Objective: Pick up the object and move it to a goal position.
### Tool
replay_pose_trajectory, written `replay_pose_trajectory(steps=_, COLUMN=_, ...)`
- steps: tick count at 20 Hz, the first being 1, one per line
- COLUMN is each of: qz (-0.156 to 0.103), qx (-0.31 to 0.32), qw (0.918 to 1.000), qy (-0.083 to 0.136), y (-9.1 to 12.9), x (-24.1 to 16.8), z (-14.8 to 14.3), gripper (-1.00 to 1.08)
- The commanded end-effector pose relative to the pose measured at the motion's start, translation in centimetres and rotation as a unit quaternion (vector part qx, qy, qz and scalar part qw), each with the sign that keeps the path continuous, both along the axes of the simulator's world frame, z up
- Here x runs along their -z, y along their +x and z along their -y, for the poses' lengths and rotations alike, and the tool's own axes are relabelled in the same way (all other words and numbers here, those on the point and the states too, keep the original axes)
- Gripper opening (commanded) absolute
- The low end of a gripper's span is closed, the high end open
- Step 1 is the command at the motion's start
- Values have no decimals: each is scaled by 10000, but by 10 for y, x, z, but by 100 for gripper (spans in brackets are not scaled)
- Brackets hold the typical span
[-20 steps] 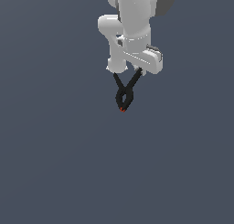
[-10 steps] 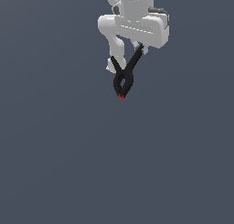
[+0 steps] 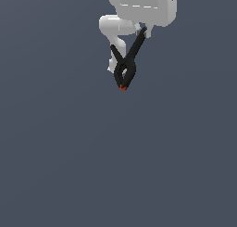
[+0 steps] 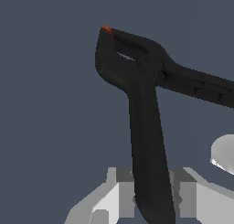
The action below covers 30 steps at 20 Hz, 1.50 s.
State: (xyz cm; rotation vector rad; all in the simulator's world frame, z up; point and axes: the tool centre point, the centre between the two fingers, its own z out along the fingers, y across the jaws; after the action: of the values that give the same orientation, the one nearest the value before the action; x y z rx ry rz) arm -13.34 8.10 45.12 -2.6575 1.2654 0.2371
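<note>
The object is a small black spring clamp (image 3: 126, 67) with two long diverging handles and a red-orange jaw tip pointing down. It hangs from my white gripper (image 3: 141, 31) near the top of the exterior view, well above the grey floor. In the wrist view the clamp (image 4: 144, 122) fills the middle, and one of its handles runs down between my two grey fingers (image 4: 186, 193), which are shut on it. The second handle sticks out to the side, free. My gripper (image 4: 153, 195) itself is mostly visible in the exterior view.
A plain dark grey surface (image 3: 115, 166) lies under and around the arm. A rounded white part of the arm (image 4: 225, 153) shows at the edge of the wrist view.
The gripper has risen with the clamp and turned. The clamp now hangs higher in the exterior view, tilted, with its handles spread toward the upper left and upper right.
</note>
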Motion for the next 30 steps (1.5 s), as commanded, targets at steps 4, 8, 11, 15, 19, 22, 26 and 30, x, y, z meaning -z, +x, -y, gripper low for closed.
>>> replay_pose_trajectory(steps=4, qz=12, qx=-3, qw=10000, qy=6, y=2, x=-13, z=1, gripper=-100)
replay_pose_trajectory(steps=8, qz=-2, qx=-2, qw=10000, qy=6, y=2, x=-11, z=1, gripper=-100)
replay_pose_trajectory(steps=11, qz=-2, qx=-2, qw=10000, qy=6, y=2, x=-14, z=3, gripper=-100)
replay_pose_trajectory(steps=15, qz=-2, qx=-2, qw=10000, qy=6, y=4, x=-25, z=10, gripper=-100)
replay_pose_trajectory(steps=19, qz=-2, qx=-1, qw=10000, qy=3, y=7, x=-41, z=19, gripper=-100)
replay_pose_trajectory(steps=22, qz=-2, qx=1, qw=10000, qy=0, y=10, x=-57, z=28, gripper=-100)
replay_pose_trajectory(steps=26, qz=-2, qx=1, qw=10000, qy=0, y=14, x=-79, z=41, gripper=-100)
replay_pose_trajectory(steps=30, qz=-2, qx=1, qw=10000, qy=0, y=18, x=-94, z=50, gripper=-100)
